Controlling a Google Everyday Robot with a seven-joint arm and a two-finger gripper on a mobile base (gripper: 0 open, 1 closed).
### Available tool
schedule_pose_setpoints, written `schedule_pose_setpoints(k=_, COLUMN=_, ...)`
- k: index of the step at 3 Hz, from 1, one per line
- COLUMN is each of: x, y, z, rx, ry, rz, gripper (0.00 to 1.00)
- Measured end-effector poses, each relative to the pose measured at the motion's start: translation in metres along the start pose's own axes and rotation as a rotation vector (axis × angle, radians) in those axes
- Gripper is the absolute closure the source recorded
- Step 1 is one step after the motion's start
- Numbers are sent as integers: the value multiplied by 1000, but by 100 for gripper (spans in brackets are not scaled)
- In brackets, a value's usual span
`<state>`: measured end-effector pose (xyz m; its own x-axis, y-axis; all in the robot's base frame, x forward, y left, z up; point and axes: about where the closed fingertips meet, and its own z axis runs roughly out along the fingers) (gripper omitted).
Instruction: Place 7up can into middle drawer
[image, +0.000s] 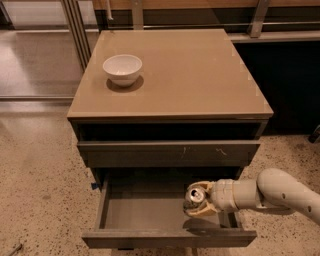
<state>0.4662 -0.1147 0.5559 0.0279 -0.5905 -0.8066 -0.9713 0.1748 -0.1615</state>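
The 7up can (195, 195) shows its shiny silver top with pull tab. My gripper (201, 201) is shut on it and holds it upright inside the open middle drawer (135, 210), over the right part of its grey floor. The can's base is hidden, so I cannot tell whether it touches the floor. My pale arm (270, 192) reaches in from the right edge of the camera view.
A white bowl (122, 69) stands at the back left of the cabinet top (190, 75). A closed drawer front with pale scratch marks (170, 152) sits just above the open drawer. Speckled floor (40, 180) lies to the left, a dark wall to the right.
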Motion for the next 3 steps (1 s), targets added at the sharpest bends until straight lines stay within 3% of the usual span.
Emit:
schedule_pose_setpoints(k=1, x=0, y=0, z=0, rx=0, ry=0, rz=0, gripper=100)
schedule_pose_setpoints(k=3, x=50, y=-5, z=24, rx=-25, ry=31, rz=-104, gripper=100)
